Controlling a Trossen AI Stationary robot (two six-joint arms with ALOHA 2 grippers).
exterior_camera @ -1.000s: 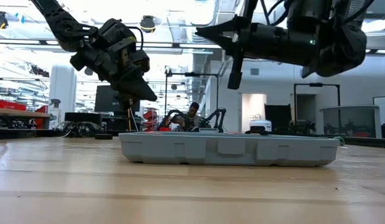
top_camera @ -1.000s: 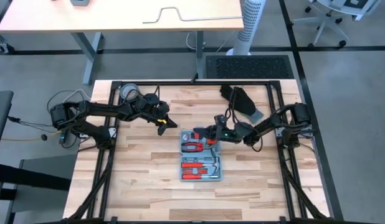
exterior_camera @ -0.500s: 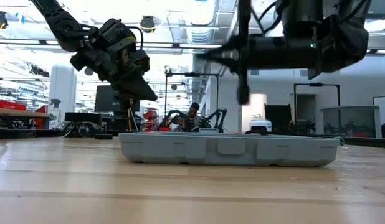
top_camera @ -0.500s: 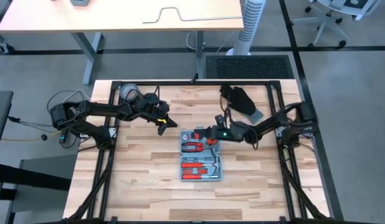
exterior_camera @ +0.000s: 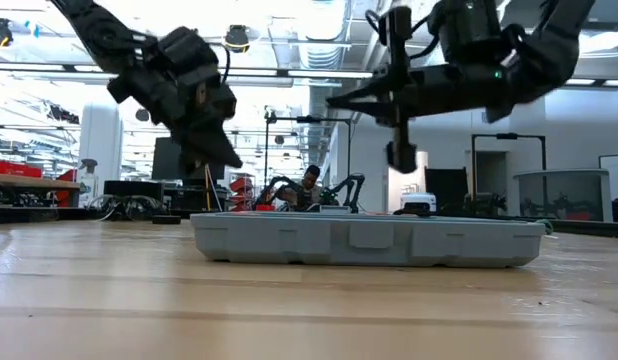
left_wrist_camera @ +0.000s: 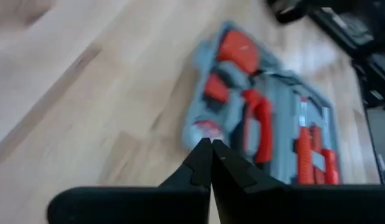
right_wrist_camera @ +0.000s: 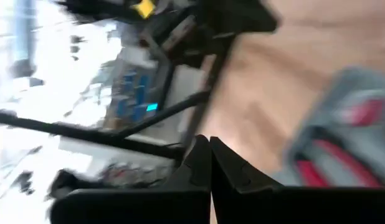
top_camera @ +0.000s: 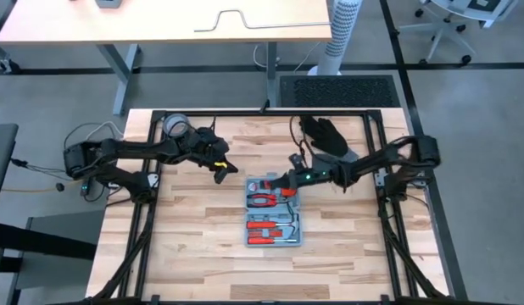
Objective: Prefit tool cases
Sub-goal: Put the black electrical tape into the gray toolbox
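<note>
Wooden slatted table [top_camera: 203, 220], viewed from above, workshop floor and desk beyond. Open tool case [top_camera: 273, 212] lying flat near table centre, red-handled tools seated in grey-blue slots. Likely rigid moulded plastic, moderately heavy with contents, smooth-walled; best taken at a long rim or the handle tab, kept level against spilling. Right gripper [top_camera: 292, 159] raised above the case's far end, fingers pressed together, holding nothing. Left gripper [top_camera: 227, 169] hovering off the case's far-left corner, fingers likewise closed and empty. Black glove [top_camera: 326, 135] farther back, well apart.
</note>
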